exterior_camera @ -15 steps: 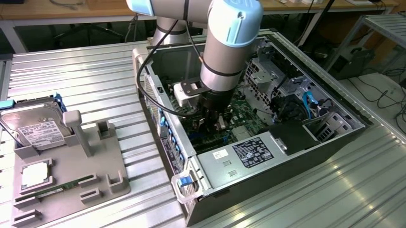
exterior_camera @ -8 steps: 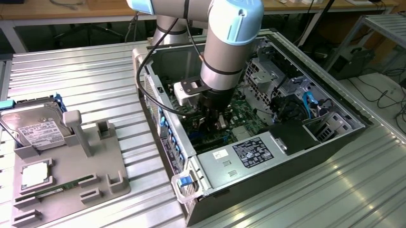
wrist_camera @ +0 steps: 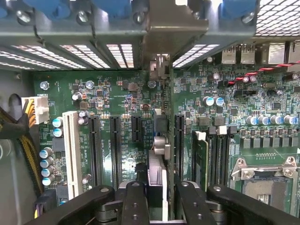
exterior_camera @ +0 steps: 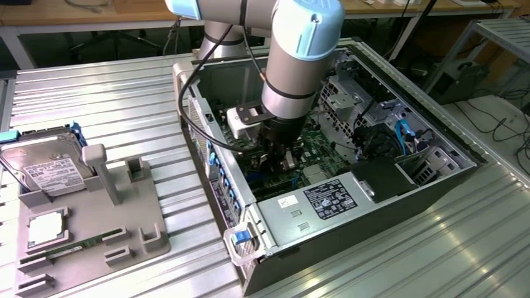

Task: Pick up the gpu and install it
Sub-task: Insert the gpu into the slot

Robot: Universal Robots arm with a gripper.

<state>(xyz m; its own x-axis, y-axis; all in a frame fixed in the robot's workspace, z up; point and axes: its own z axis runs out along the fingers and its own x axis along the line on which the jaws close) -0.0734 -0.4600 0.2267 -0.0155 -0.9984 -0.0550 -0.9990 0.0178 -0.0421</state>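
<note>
On the exterior view's left, a grey holder [exterior_camera: 99,230] on the ribbed table [exterior_camera: 108,93] carries a hard drive [exterior_camera: 46,164]. To the right, the arm reaches down into the open computer case [exterior_camera: 331,205]. The gripper [wrist_camera: 158,197] is clamped on the gpu [wrist_camera: 158,159], which stands edge-on over the green motherboard [wrist_camera: 122,93], between two black slots, its metal bracket [wrist_camera: 171,28] at the case's rear wall.

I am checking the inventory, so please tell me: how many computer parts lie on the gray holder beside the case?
3: a hard drive at its far end, a processor mid-way, a green memory stick nearer the camera. The holder has one corner cut off.
</note>
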